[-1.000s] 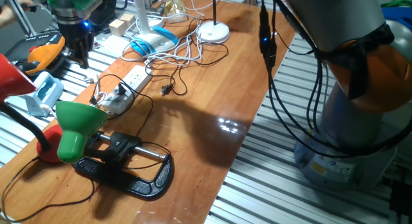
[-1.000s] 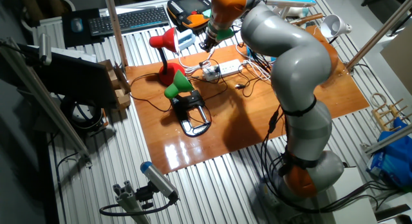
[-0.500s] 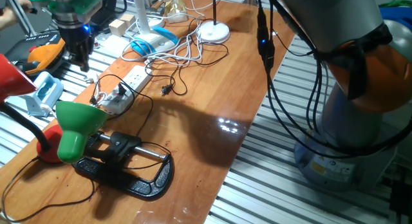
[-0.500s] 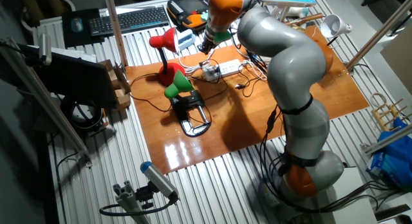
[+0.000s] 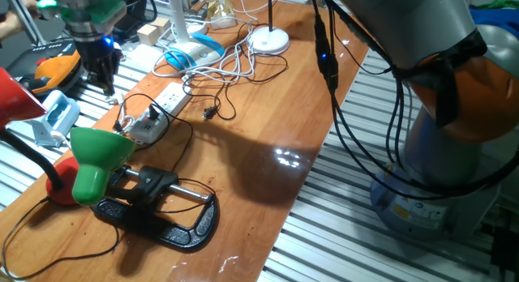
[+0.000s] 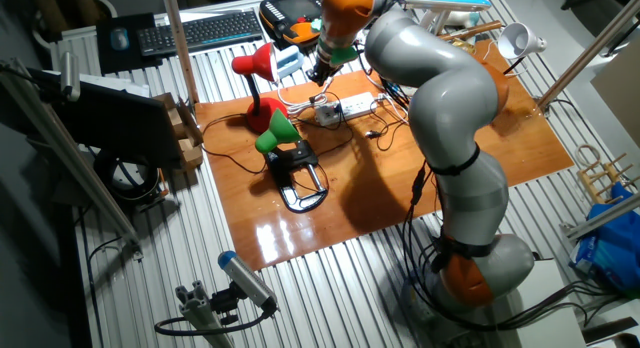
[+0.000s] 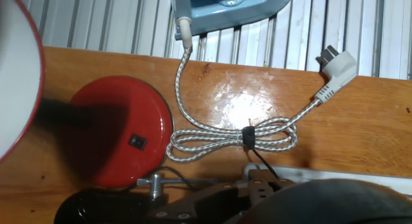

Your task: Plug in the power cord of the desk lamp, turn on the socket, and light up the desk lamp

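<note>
My gripper (image 5: 102, 71) hangs above the table's far-left edge, beyond the end of the socket (image 5: 159, 110), and holds nothing. Its dark fingers look closed together. In the other fixed view the gripper (image 6: 321, 74) sits between the red desk lamp (image 6: 254, 64) and the socket (image 6: 346, 107). The hand view looks down on the red lamp's round base (image 7: 121, 141), which has a small switch, and on part of its shade (image 7: 18, 76). A grey adapter with wires sits on the socket's near end (image 5: 143, 126). A black plug (image 5: 209, 113) lies loose on the wood.
A green lamp (image 5: 96, 159) is held in a black clamp (image 5: 166, 215) at the front. A bundled braided cord (image 7: 232, 138) with a white plug (image 7: 335, 64) lies by a blue device (image 7: 225, 4). Loose white cables (image 5: 235, 67) and a white lamp base (image 5: 269, 40) lie behind.
The gripper has moved slightly down. Nothing on the table has moved.
</note>
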`<action>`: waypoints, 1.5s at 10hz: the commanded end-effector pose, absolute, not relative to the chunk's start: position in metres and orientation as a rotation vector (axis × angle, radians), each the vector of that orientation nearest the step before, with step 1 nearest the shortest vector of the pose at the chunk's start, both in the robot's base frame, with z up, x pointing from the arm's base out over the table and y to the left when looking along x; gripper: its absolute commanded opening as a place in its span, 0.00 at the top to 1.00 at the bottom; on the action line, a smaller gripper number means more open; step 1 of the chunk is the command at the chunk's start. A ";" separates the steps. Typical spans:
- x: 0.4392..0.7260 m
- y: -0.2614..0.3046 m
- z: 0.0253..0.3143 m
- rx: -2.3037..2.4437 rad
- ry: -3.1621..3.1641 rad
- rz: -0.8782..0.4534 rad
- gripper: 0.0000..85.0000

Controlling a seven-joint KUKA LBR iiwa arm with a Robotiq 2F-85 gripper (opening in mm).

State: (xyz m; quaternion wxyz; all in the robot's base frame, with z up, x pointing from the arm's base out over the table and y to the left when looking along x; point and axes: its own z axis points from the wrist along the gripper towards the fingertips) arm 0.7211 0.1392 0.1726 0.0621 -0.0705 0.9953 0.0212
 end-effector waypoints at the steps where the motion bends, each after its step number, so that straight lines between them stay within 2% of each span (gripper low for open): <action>1: 0.721 0.140 0.169 -0.211 3.008 0.070 1.00; 7: 0.722 0.140 0.169 -0.168 2.995 0.097 1.00; 13: 0.722 0.140 0.169 -0.233 2.990 -0.016 1.00; 15: 0.727 0.142 0.159 -0.225 2.983 -0.016 1.00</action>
